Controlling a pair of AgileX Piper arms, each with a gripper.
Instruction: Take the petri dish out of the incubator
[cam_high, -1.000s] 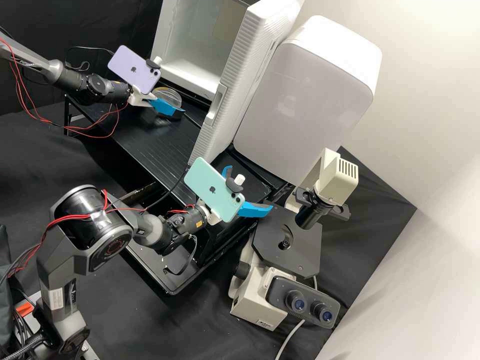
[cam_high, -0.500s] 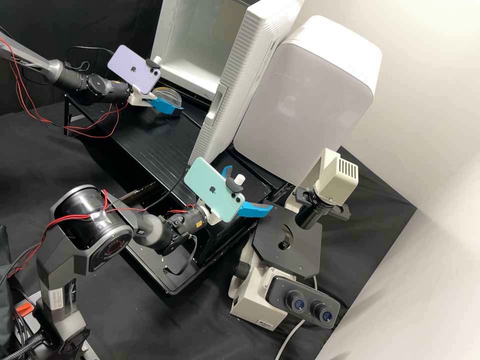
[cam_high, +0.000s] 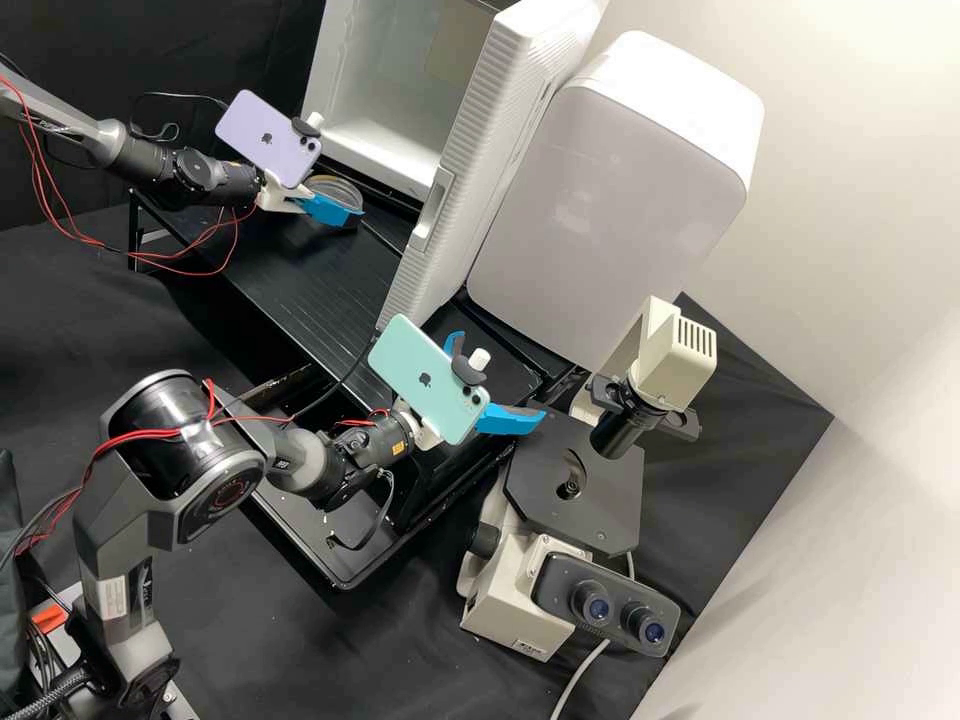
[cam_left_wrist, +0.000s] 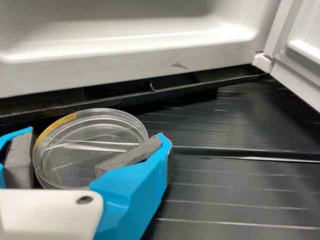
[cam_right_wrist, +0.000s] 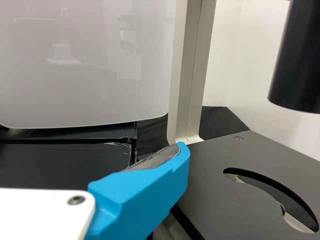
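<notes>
Just outside the open front of the incubator (cam_high: 395, 95) (cam_left_wrist: 125, 45), over the ribbed black tray (cam_high: 310, 290) (cam_left_wrist: 240, 150) below its lower lip, the left gripper (cam_high: 325, 206) (cam_left_wrist: 85, 155) has the petri dish (cam_high: 336, 188) (cam_left_wrist: 87, 145) clasped between its grey pads, one on each side of the rim. The dish is clear, lidded and close to level, with a yellow mark along one edge. It cannot be told whether it hangs free of the tray or rests on it.

The dish looks clear of the chamber already, so the step in hand is most likely carrying it away and setting it down. To do that well, the left arm should keep the dish flat so the lid does not slide, and hold the squeeze steady, since a thin plastic rim can pop out of a hard grip. It should pull straight back from the lip and stay away from the open door (cam_high: 480, 150) beside it. It should lower until the base meets the surface before letting go.

The right gripper (cam_high: 510, 417) sits well apart, near the microscope (cam_high: 570, 560) and just above its black stage (cam_right_wrist: 240, 170); whether it is open or closed cannot be told.
</notes>
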